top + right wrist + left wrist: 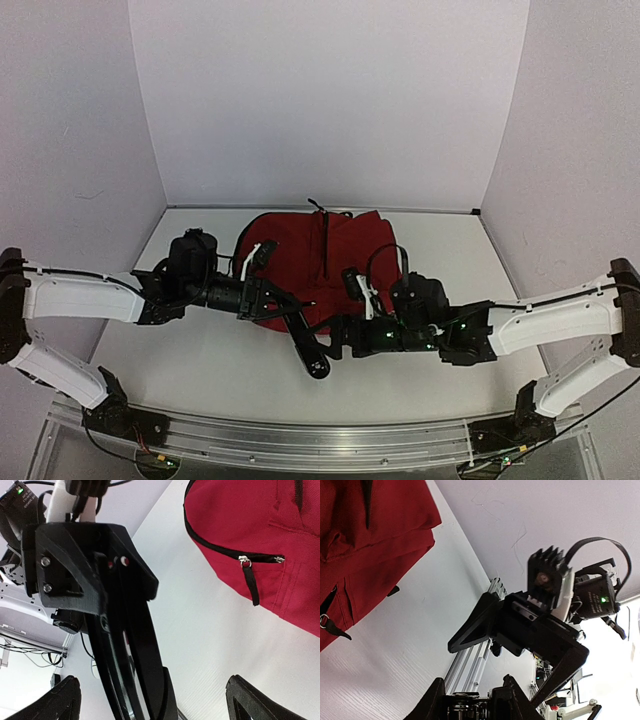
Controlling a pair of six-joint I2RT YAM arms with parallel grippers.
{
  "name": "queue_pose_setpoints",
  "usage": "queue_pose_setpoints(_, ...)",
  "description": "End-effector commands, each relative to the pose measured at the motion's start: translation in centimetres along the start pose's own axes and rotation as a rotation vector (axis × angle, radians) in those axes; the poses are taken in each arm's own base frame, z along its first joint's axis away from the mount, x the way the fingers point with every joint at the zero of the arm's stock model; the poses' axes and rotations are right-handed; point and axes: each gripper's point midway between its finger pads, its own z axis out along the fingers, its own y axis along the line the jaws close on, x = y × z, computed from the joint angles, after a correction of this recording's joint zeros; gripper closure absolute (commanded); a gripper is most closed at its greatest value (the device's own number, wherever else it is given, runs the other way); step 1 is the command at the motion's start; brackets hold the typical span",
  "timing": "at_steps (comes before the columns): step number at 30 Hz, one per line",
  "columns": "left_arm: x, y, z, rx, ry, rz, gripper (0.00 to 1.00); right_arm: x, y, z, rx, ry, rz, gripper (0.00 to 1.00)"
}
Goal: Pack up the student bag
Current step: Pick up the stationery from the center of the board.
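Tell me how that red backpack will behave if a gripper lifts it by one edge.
The student bag will probably sag and fold: its fabric lies flat and creased. It looks nearly empty, so likely light. Its zipper pull would probably dangle loose.

The top view looks down from behind both arms; both close, tilted wrist views share the dark red soft fabric backpack (325, 255).

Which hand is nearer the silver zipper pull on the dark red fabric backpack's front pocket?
Right. The right hand sits just off the backpack, with the zipper pull close ahead. The left hand faces away towards the right arm, backpack at its side.
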Motion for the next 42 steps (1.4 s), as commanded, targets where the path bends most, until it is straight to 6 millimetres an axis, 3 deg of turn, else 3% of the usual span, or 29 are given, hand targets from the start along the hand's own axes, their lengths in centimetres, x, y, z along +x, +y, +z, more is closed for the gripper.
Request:
queue_pose_setpoints(1,-3.0,-5.4,-1.6,0.081,-0.074,0.186,1.0,0.7,3.6,0.2,-0.215,0.079,-0.021,0.02)
queue_pose_setpoints(5,-4.3,-7.6,-2.8,0.118,-0.122,0.244,1.0,1.5,4.6,0.7,-0.282,0.132,-0.024,0.06)
queue_pose_setpoints(9,-4.8,-9.5,-3.8,0.17,-0.145,0.275,1.0,1.3,4.9,0.8,-0.297,0.126,-0.023,0.19)
queue_pose_setpoints(17,-4.4,-9.5,-4.2,0.194,-0.142,0.252,1.0,-0.4,6.7,-0.4,-0.368,0.048,-0.027,0.5)
queue_pose_setpoints(19,-4.2,-9.5,-4.0,0.206,-0.132,0.237,0.98,-0.8,6.9,-0.7,-0.375,0.031,-0.025,0.63)
queue_pose_setpoints(23,-3.9,-9.2,-3.6,0.218,-0.107,0.205,0.7,-1.4,7.0,-0.7,-0.375,0.0,-0.02,0.8)
queue_pose_setpoints(26,-3.8,-8.7,-3.4,0.216,-0.101,0.19,0.5,-2.1,7.2,-0.8,-0.376,-0.032,-0.017,0.86)
queue_pose_setpoints(30,-3.0,-7.9,-2.9,0.216,-0.076,0.158,0.3,-3.5,7.1,-1.2,-0.359,-0.104,-0.001,0.94)
queue_pose_setpoints(36,-1.8,-7.1,-2.0,0.223,-0.061,0.129,0.18,-5.3,7.4,-2.3,-0.37,-0.202,0.025,1.0)
queue_pose_setpoints(42,-1.5,-7.2,-0.4,0.233,-0.025,0.138,0.16,-5.9,7.9,-2.6,-0.387,-0.229,0.027,1.0)
